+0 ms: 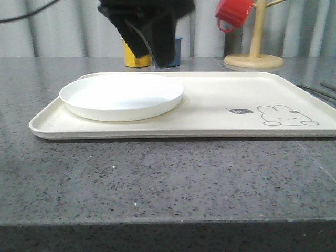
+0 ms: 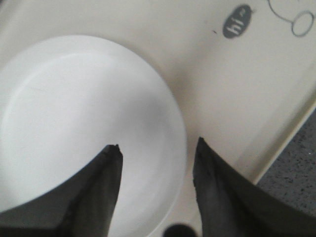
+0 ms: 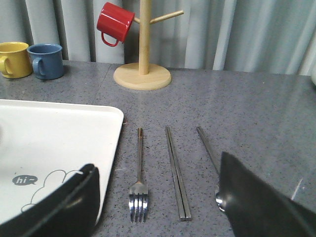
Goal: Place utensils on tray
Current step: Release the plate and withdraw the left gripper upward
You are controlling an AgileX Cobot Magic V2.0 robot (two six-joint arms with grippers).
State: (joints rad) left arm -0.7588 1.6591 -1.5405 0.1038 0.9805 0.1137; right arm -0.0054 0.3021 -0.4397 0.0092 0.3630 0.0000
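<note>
A round white plate [image 1: 121,94] rests on the left part of the cream tray [image 1: 220,105], which carries a rabbit drawing. My left gripper [image 1: 152,58] hangs open above the plate's near edge. In the left wrist view the plate's [image 2: 74,123] rim lies between the fingers of the left gripper [image 2: 158,148], which hold nothing. On the counter to the right of the tray [image 3: 59,133] lie a fork [image 3: 139,182], a pair of chopsticks [image 3: 177,173] and a spoon [image 3: 207,148], side by side. Above them my right gripper [image 3: 158,163] stands open and holds nothing.
A wooden mug tree [image 3: 143,74] with a red mug [image 3: 114,22] stands behind the utensils. A yellow mug [image 3: 14,59] and a blue mug [image 3: 47,60] sit behind the tray. Grey speckled counter stretches in front of the tray.
</note>
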